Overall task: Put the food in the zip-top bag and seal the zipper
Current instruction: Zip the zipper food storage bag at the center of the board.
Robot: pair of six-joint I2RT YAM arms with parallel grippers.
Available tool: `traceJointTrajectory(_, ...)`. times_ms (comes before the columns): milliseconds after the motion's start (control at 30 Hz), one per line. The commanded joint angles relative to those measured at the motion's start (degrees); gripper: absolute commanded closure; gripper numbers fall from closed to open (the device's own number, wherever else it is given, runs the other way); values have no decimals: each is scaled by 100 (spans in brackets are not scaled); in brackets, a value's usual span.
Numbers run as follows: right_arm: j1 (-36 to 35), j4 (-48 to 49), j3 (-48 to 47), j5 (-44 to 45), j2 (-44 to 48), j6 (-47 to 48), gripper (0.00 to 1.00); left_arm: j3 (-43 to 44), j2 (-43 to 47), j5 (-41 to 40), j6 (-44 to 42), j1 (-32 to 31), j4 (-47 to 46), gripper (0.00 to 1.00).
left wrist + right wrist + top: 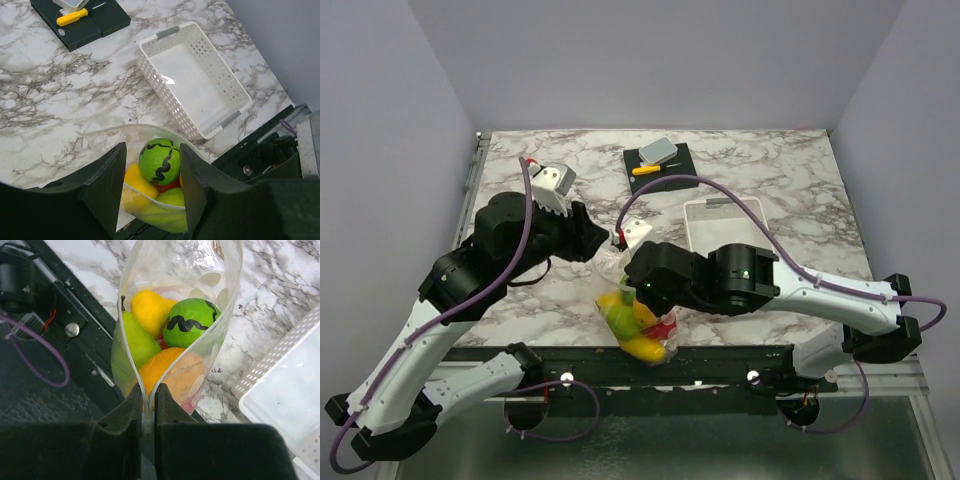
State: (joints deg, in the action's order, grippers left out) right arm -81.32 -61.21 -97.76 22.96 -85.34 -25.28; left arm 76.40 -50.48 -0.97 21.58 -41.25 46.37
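Food (192, 322) sits inside zip-top bag (210, 280) at 6 o'clock edge of bench (800, 180). Right gripper (147, 400) clamps bag rim; open mouth runs toward 12 o'clock. Left gripper (152, 155), jaws apart, is short of it.

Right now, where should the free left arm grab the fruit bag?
Probably the pale rim strip, opposite where the right fingers pinch it, coming from the mouth side: that edge stands free and thin, while the fruit bulges the rest.
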Motion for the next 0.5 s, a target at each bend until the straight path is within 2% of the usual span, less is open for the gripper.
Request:
traceJointTrajectory(0, -46, -321, -446, -795, 235, 408, 99, 34, 256, 846, -607, 8, -103, 49)
traceJointTrajectory(200, -44, -711, -1018, -1554, 186, 715, 99, -20, 423, 2321, -872, 8, -467, 45)
traceJointTrajectory(467, -43, -1090, -1696, -2671, 48, 1078, 99, -112, 512, 3904, -1206, 3, -813, 39)
